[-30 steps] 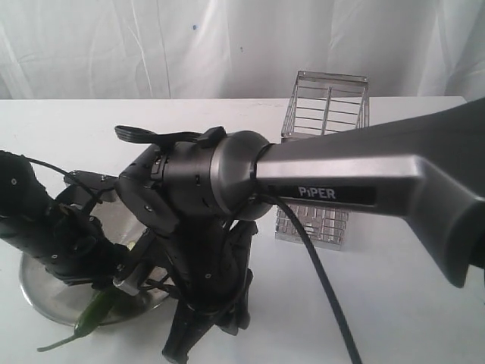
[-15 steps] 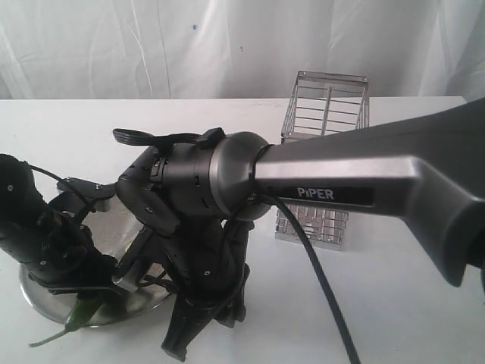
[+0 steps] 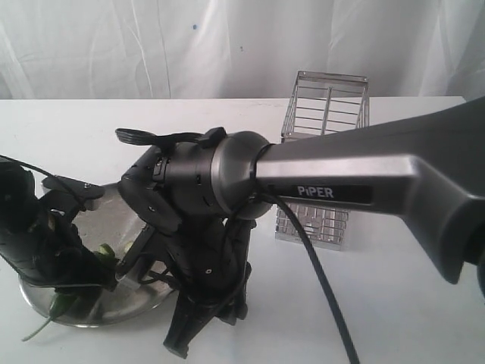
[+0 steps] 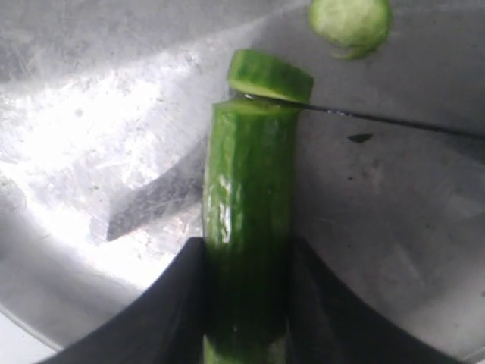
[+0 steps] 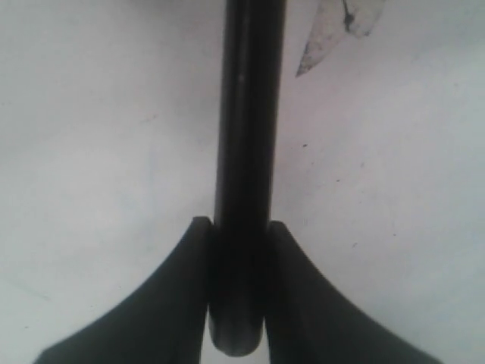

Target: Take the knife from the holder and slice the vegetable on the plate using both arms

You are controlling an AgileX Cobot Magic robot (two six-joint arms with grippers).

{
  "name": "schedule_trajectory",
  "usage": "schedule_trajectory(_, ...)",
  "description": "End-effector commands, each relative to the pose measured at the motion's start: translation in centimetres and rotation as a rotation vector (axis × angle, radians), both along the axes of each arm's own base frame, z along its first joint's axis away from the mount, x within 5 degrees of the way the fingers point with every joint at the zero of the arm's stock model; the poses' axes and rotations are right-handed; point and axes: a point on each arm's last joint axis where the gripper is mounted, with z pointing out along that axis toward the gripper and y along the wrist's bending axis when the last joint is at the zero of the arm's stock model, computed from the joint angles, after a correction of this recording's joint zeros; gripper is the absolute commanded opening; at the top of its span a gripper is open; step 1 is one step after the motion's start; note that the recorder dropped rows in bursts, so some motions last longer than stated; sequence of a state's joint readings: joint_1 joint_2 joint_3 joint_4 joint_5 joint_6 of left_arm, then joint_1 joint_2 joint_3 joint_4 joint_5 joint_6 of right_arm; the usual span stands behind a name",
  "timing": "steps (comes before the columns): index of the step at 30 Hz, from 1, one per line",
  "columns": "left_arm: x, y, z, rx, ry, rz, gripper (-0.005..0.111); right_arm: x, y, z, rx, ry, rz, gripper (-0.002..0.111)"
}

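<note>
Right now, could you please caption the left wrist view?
Left gripper holds the vegetable on the plate while the knife slices it.

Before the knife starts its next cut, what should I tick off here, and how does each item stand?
1. Left hand grips the vegetable: ok, a finger presses each side.
2. Right hand grips the knife: ok, handle clamped between its fingers.
3. Present cut finished: cannot tell; the blade sits in the cut with the end piece beyond it.
4. Blade apart from the left hand's fingers: ok, it cuts at the far end.
5. Vegetable lies over the plate: ok.
6. Loose slice out of the blade's way: ok, it lies apart on the plate.
</note>
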State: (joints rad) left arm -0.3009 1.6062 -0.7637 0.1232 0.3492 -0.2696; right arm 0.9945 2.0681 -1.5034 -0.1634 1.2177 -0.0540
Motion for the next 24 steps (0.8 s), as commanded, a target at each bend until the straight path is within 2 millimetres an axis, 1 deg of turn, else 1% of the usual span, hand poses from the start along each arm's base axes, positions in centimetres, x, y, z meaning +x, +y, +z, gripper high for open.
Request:
schedule_trajectory(1,-0.2,-0.2,0.1,-0.035,0.001,0.044,0.022,0.4,-0.2,-0.2,-0.014,-0.005,-0.001,0.0)
schedule_trajectory(5,-0.2,-0.2,0.1,-0.043,0.001,0.052,0.027,0.4,-0.2,-0.5,-0.02,-0.002,0.002,0.0)
schedule_trajectory(9,-0.3,-0.3,0.1,-0.055,0.005,0.063,0.026,0.7,0.4,0.1,0.004,-0.018,0.005,0.0)
schedule_trajectory(12,-0.3,-0.6,0.2,-0.077,0.01,0.043,0.021,1.1,0.9,0.9,0.031,-0.035,0.017,0.0)
schedule_trajectory(14,-0.4,-0.9,0.2,-0.11,0.018,0.034,0.013,1.3,1.2,1.1,0.043,-0.042,0.02,0.0)
schedule_trajectory(16,-0.4,-1.0,0.2,-0.125,0.023,0.027,0.006,1.5,1.5,0.9,0.043,-0.043,0.03,0.0)
schedule_trajectory(18,-0.5,-1.0,0.2,-0.124,0.029,0.024,0.001,1.7,1.8,0.4,0.035,-0.039,0.041,0.0)
schedule_trajectory(24,-0.6,-1.0,0.4,-0.125,0.031,0.022,0.0,2.1,2.2,-1.3,0.005,-0.028,0.055,0.0)
